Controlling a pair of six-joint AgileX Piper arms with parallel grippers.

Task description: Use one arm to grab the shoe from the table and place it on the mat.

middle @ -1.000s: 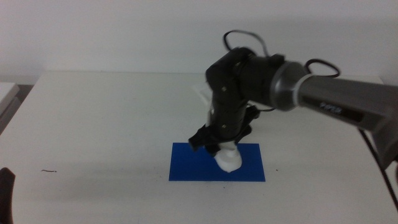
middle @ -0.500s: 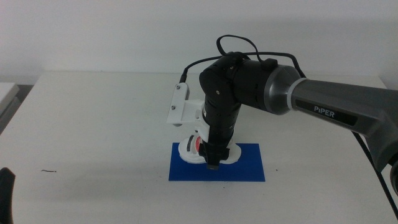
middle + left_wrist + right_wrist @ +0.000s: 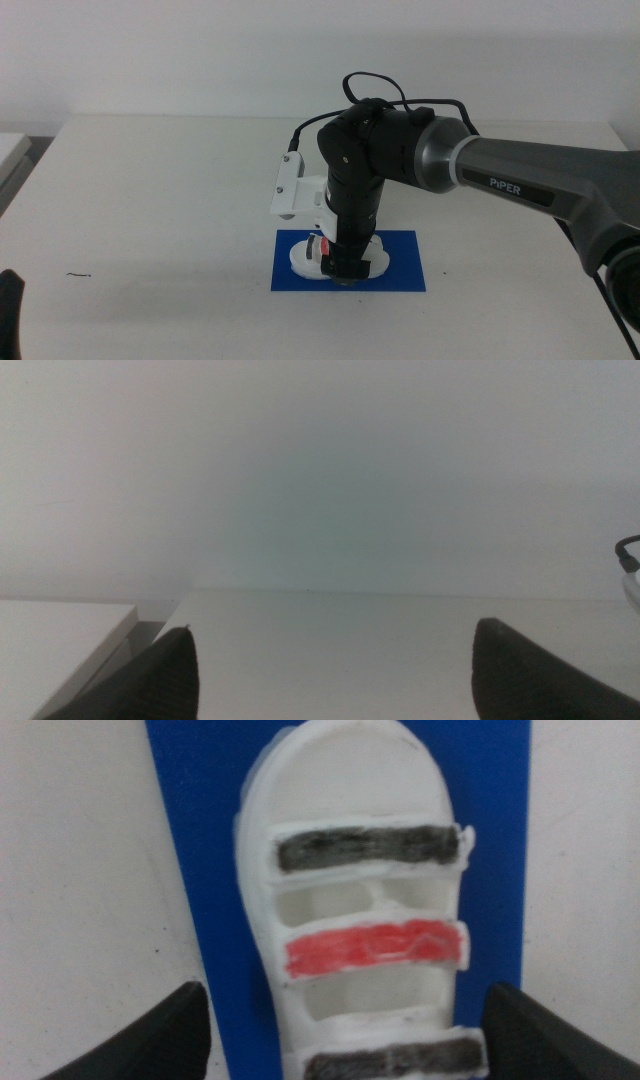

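Observation:
The white shoe with dark grey and red straps lies flat on the dark-blue mat, sole down, near the mat's middle. My right gripper reaches straight down over it from the arm that comes in from the right. In the right wrist view the shoe lies lengthwise on the mat, and the right gripper is open with one jaw on each side of it and blue showing in between. My left gripper is open and empty, waiting at the bottom left.
The white table stretches wide around the mat. A small dark mark lies on it near the front left. A separate white surface stands off the table's left edge.
The right arm turned and lowered the shoe from being held above the mat to lying flat on it. The wrist now points straight down over the shoe.

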